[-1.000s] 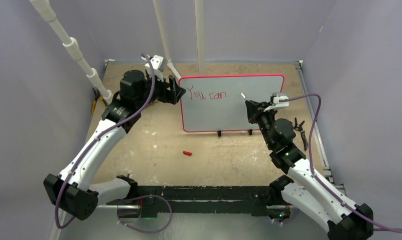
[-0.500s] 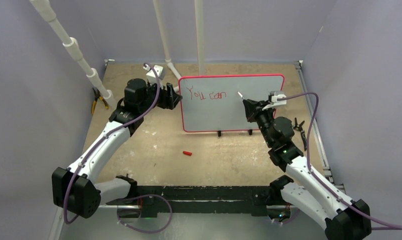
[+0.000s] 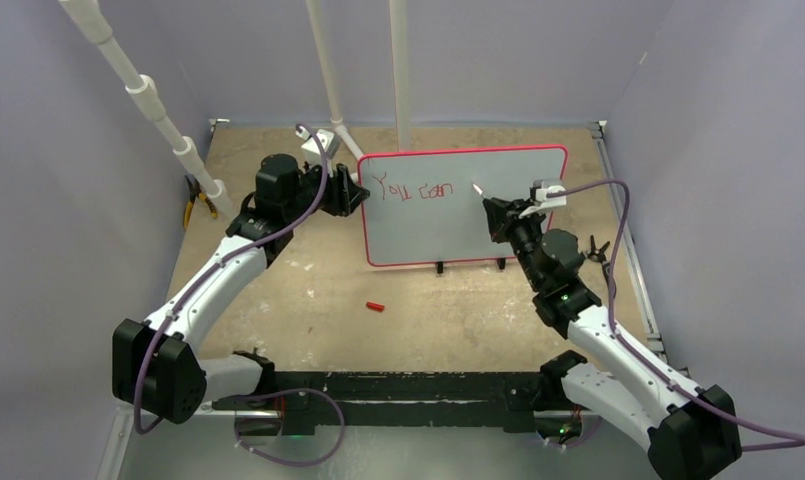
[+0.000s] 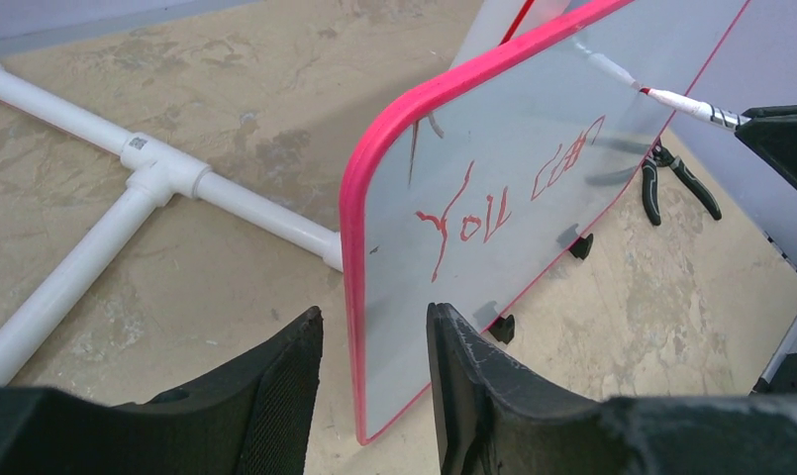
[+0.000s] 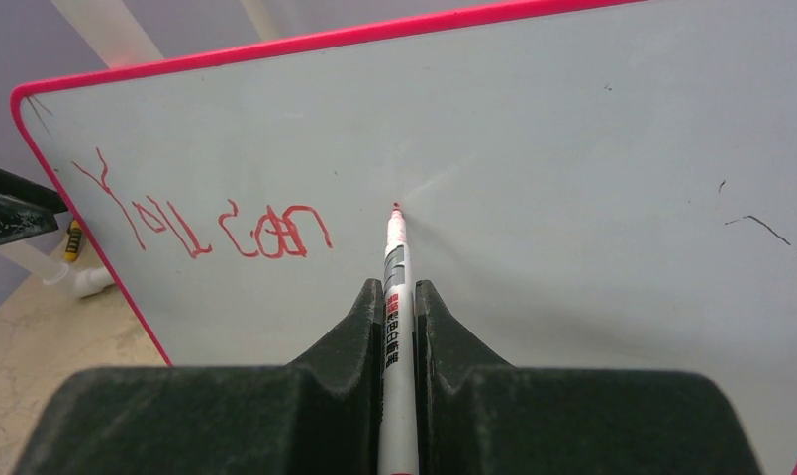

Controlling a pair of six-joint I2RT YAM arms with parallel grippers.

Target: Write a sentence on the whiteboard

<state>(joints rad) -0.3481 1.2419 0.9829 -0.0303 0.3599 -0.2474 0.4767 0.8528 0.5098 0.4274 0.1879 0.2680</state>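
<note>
Leftmost, the left gripper [image 4: 372,327] is parted narrowly, its jaws astride the left edge of the whiteboard [image 3: 458,238]. A sliver of gap shows beside the pink frame, so it brackets the board and does not look to be clamping it. The whiteboard stands upright on small black feet toward the back of the table [image 3: 308,280], facing the right arm.

Across its upper left runs the sentence [image 5: 216,228], two uneven red words reading roughly "You can". To their right the face is bare apart from a few faint dark scratches.

Next comes the marker [image 5: 395,259], its red tip at or just off the board beside the last letter; contact cannot be told for sure. The right gripper [image 5: 399,292] is closed tight on the marker's barrel, a little behind the tip.

The board looks light and stiff with a slick face, so it would probably slide or tip backward under a push. The framed left edge is the sound place to brace it. The slim, smooth marker calls for light pressure, or it may slip in the jaws.

A small red cap [image 3: 376,306] lies on the table in front, and pliers [image 4: 676,180] lie to the far right.
</note>
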